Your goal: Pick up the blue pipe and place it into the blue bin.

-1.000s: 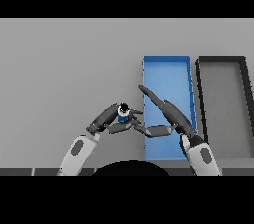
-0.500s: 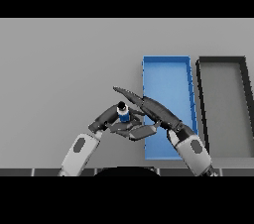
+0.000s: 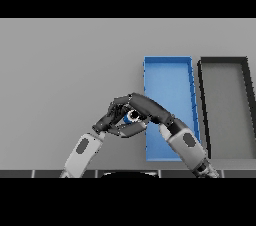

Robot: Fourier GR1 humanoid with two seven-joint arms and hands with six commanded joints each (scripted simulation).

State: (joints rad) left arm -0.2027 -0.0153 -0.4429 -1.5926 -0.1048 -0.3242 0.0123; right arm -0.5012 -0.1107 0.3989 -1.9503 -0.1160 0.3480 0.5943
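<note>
Head view: right hand (image 3: 141, 107) fingers curled around blue pipe (image 3: 132, 116).

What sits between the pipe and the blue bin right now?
Head view: only the right hand, its fingers reaching across to the pipe. Otherwise bare table up to the blue bin.

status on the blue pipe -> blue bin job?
Done: both hands have reached the blue pipe, which sits left of the blue bin.
In hand: the right hand curls over the pipe and the left hand holds it from the other side.
Left: finish passing it to the right hand and carry it into the bin, which holds nothing visible.
</note>
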